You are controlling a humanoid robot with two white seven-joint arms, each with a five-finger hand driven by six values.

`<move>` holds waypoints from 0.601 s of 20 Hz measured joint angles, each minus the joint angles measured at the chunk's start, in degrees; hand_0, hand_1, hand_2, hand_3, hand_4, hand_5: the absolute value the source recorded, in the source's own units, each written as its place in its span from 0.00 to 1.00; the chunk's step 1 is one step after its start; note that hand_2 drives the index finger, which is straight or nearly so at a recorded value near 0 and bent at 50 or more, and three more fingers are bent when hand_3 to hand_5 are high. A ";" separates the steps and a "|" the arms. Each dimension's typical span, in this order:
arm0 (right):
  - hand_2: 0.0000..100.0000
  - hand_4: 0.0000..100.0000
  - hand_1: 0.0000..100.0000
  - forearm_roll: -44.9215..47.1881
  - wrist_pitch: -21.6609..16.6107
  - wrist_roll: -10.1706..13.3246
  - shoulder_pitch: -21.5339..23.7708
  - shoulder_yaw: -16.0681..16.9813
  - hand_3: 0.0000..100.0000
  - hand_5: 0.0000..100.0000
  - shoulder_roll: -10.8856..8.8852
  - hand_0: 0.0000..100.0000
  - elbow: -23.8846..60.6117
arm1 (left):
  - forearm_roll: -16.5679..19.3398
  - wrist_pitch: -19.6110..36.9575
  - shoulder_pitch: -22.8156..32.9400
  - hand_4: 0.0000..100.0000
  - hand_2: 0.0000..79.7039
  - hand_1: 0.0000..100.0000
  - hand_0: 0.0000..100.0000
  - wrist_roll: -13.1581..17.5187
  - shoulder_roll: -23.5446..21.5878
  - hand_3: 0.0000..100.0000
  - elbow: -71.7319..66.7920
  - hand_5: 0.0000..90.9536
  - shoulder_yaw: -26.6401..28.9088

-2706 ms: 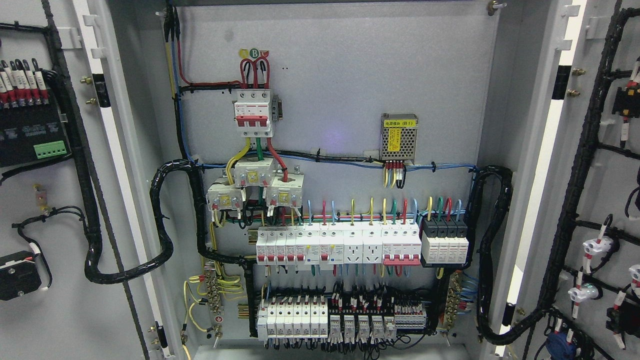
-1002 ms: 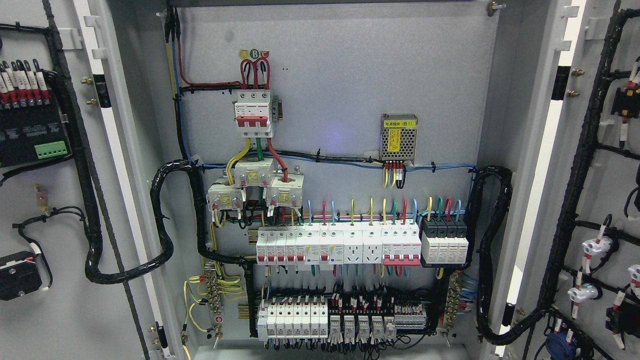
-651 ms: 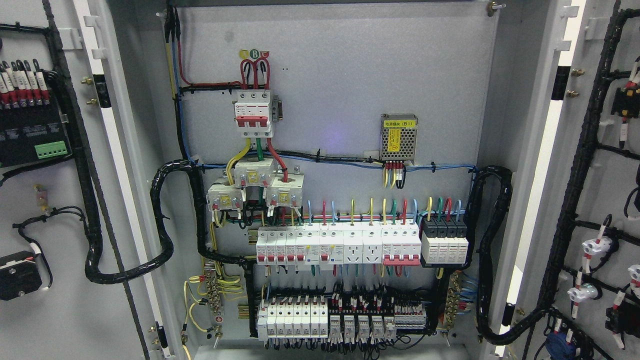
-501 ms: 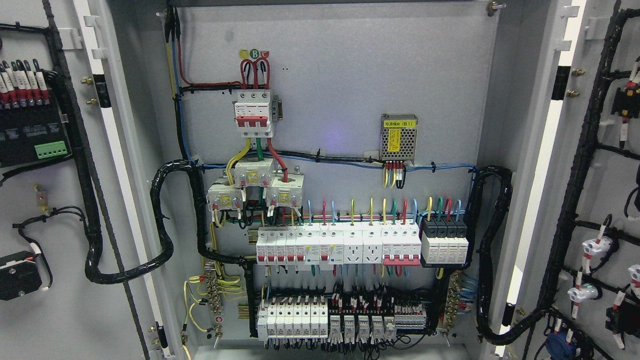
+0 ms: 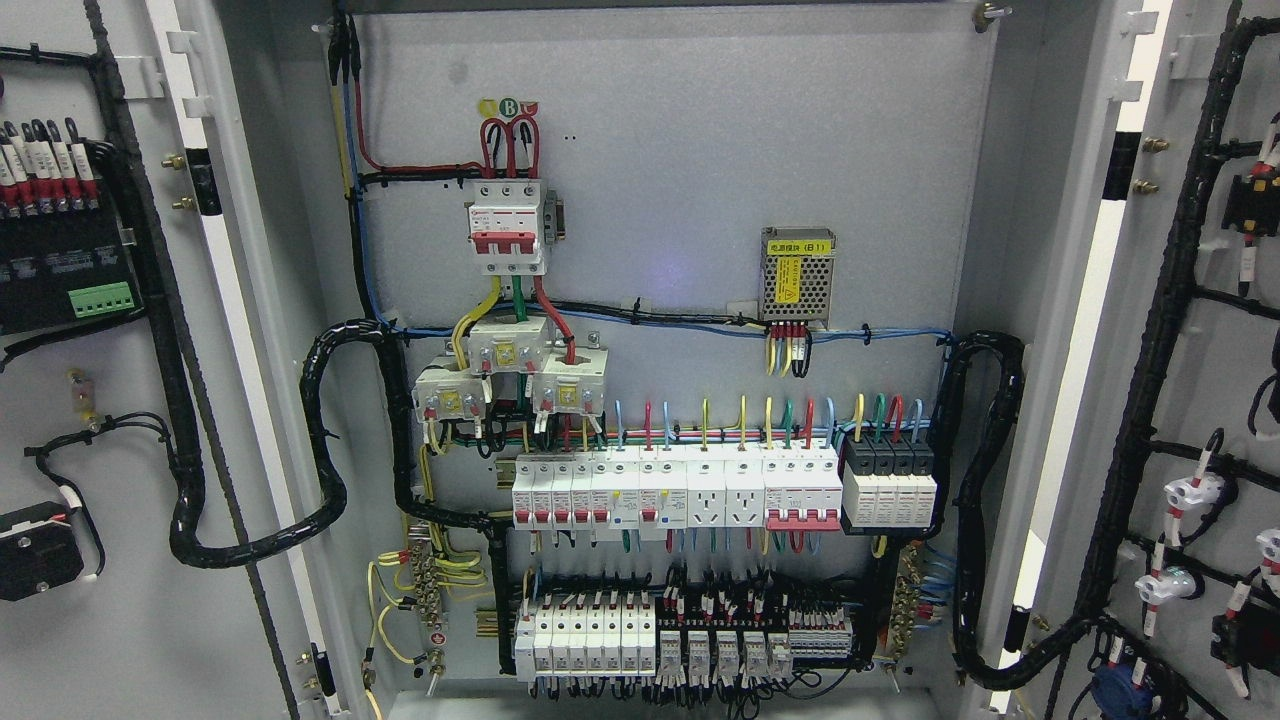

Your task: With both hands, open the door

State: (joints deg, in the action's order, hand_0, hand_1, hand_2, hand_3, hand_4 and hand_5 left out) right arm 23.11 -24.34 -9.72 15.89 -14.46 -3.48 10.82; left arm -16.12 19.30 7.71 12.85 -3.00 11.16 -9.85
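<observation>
Nothing of the robot's own body shows in the head view: no arm, hand, casing, cable or marking of its own comes in from the lower left, the lower right or the bottom edge. The frame is taken up from edge to edge by the electrical cabinet [image 5: 680,150], with its left door [image 5: 90,400] and right door [image 5: 1200,350] standing open, so the robot's colours and shapes cannot be told.
</observation>
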 measured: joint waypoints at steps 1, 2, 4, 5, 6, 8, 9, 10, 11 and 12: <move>0.00 0.00 0.00 -0.58 0.85 0.21 -0.24 -0.01 0.00 0.00 0.30 0.00 -0.44 | 0.73 -0.88 -0.56 0.04 0.00 0.00 0.00 -0.03 0.25 0.00 -1.35 0.00 0.75; 0.00 0.00 0.00 -1.11 2.09 0.54 -0.50 -0.01 0.00 0.00 0.55 0.00 -0.91 | 1.63 -1.93 -1.08 0.04 0.00 0.00 0.00 -0.08 0.51 0.00 -2.70 0.00 1.60; 0.00 0.00 0.00 -2.11 4.17 1.31 -1.05 -0.04 0.00 0.00 1.06 0.00 -1.74 | 3.33 -3.84 -1.87 0.04 0.00 0.00 0.00 -0.14 0.92 0.00 -5.03 0.00 2.94; 0.00 0.00 0.00 -2.68 5.07 1.72 -1.25 -0.05 0.00 0.00 1.26 0.00 -2.07 | 4.15 -4.79 -2.15 0.04 0.00 0.00 0.00 -0.14 1.10 0.00 -6.06 0.00 3.52; 0.00 0.00 0.00 -3.36 5.78 2.34 -1.44 -0.04 0.00 0.00 1.45 0.00 -2.36 | 5.04 -6.04 -2.43 0.04 0.00 0.00 0.00 -0.14 1.26 0.00 -7.07 0.00 4.07; 0.00 0.00 0.00 -4.50 7.29 3.89 -1.88 -0.01 0.00 0.00 1.79 0.00 -2.93 | 6.92 -8.36 -2.87 0.04 0.00 0.00 0.00 -0.15 1.54 0.00 -8.75 0.00 5.35; 0.00 0.00 0.00 -4.94 8.26 4.81 -2.10 -0.02 0.00 0.00 1.93 0.00 -3.19 | 7.95 -9.39 -3.07 0.04 0.00 0.00 0.00 -0.15 1.67 0.00 -9.55 0.00 6.06; 0.00 0.00 0.00 -5.30 9.42 5.54 -2.29 -0.03 0.00 0.00 2.05 0.00 -3.39 | 9.18 -10.05 -3.23 0.04 0.00 0.00 0.00 -0.22 1.79 0.00 -10.28 0.00 6.78; 0.00 0.00 0.00 -5.64 10.37 6.15 -2.51 -0.04 0.00 0.00 2.18 0.00 -3.57 | 10.29 -10.54 -3.37 0.04 0.00 0.00 0.00 -0.25 1.90 0.00 -10.90 0.00 7.46; 0.00 0.00 0.00 -5.90 11.22 6.74 -2.69 -0.05 0.00 0.00 2.29 0.00 -3.72 | 11.22 -10.81 -3.47 0.04 0.00 0.00 0.00 -0.25 2.01 0.00 -11.46 0.00 8.15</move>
State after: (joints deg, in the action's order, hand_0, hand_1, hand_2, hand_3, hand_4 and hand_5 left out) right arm 17.21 -13.12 -2.98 13.20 -14.51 -1.19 7.09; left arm -4.90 8.49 4.24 12.59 -1.00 -0.30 -1.71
